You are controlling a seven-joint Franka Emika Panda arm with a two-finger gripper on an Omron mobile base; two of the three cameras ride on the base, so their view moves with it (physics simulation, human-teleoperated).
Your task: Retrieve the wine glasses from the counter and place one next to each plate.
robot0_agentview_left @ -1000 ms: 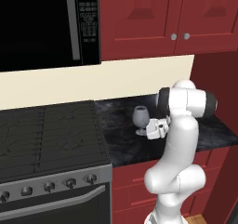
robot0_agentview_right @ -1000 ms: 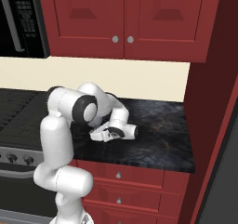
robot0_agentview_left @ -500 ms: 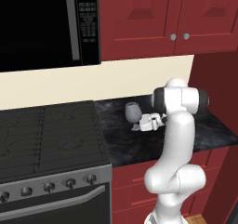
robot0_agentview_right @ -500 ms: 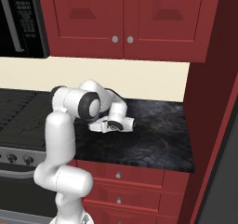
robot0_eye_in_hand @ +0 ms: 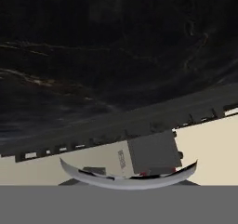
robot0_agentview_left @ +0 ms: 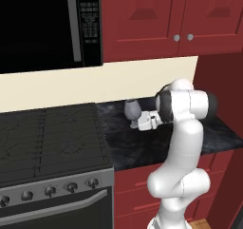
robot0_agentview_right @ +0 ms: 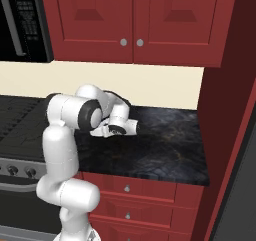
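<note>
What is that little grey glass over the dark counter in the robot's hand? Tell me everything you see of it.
It is a small wine glass, grey and translucent, with a rounded bowl on a short stem. It is held in the robot's gripper, slightly tilted, over the black marbled counter, near the cream back wall, just right of the stove. The robot's white tool is at its stem and foot, hiding its base. In the hand view a curved grey rim sits very close.

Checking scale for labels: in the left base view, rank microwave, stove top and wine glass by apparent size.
1. microwave
2. stove top, looks close to the microwave, so unsure
3. wine glass, clearly smallest
</note>
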